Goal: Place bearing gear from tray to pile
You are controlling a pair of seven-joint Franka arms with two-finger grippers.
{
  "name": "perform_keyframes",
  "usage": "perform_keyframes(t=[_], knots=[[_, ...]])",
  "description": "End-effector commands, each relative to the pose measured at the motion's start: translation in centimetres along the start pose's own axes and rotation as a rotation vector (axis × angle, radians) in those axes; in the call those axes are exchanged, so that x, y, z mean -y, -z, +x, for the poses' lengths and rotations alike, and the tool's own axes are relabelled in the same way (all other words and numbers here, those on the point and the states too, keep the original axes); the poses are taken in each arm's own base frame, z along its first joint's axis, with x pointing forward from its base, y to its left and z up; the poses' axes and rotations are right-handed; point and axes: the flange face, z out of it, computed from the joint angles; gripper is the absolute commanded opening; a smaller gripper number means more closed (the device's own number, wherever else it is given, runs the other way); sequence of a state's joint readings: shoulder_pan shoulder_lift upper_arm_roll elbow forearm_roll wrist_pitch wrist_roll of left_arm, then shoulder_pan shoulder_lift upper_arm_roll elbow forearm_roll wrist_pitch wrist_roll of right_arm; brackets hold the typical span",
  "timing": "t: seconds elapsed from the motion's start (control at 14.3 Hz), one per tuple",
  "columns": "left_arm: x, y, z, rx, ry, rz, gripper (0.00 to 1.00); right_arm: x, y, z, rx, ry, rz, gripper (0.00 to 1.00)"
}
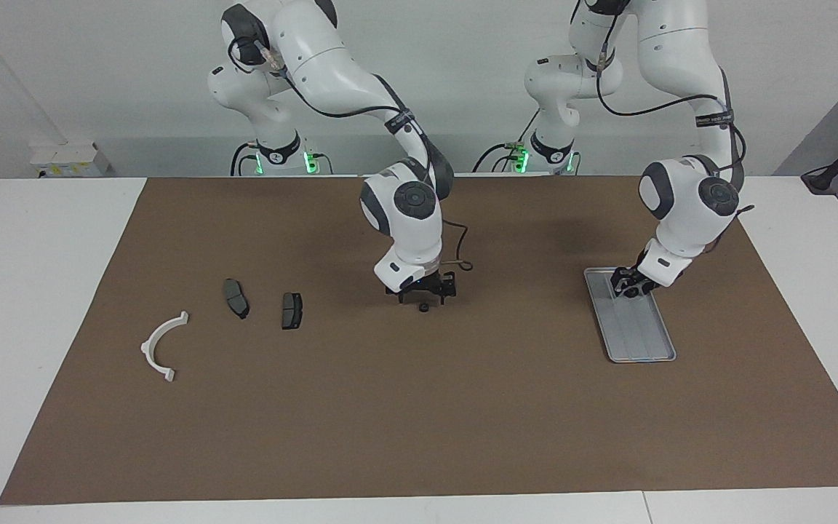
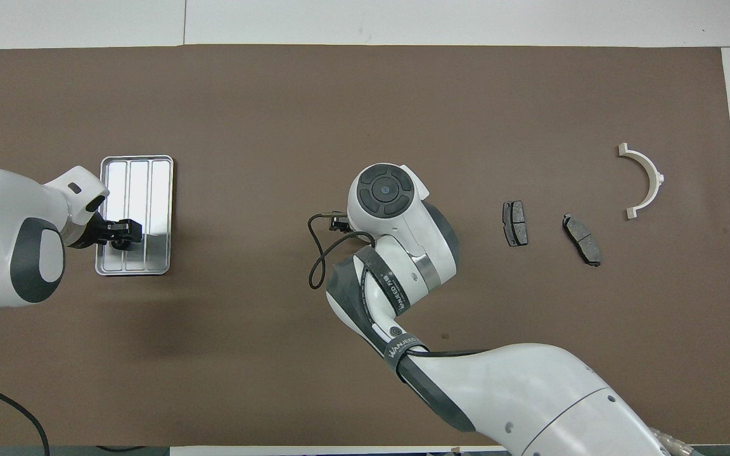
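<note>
Two grippers low, right gripper (image 1: 423,295) fingers spread above bearing gear (image 1: 424,308), left gripper (image 1: 627,286) over tray (image 1: 641,342), grip unclear.

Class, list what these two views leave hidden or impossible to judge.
1. Overhead view: the right gripper and the small dark part are hidden under the right arm's own wrist.
2. Facing view: the small dark part is too small to identify; whether the right gripper touches it is unclear.
3. Both views: whether the left gripper, over the tray, holds anything.

Bare mat (image 1: 361,320) btwn gear (image 1: 424,307) & brake pad (image 1: 292,311); nothing blocks.
</note>
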State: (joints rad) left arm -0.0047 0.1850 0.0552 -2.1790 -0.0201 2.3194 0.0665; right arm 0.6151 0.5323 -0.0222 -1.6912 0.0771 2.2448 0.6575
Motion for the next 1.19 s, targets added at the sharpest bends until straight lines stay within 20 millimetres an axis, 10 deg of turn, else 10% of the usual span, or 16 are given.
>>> perform_keyframes(t=[0.0,0.7,1.12], knots=[[0.34,0.08,-0.67,-0.015,-0.008,0.005,0.68,-0.61,-0.26,-0.12,0.004,0.015,0.027,0.99],[0.33,-0.62,-1.1,-0.016,-0.01,0.005,0.65,-0.8,-0.69,0.59,-0.023,0.008,0.045,0.98],[0.33,-0.56,-1.05,-0.018,-0.01,0.005,0.13,-0.62,-1.01,0.53,-0.027,0.009,0.047,0.65]])
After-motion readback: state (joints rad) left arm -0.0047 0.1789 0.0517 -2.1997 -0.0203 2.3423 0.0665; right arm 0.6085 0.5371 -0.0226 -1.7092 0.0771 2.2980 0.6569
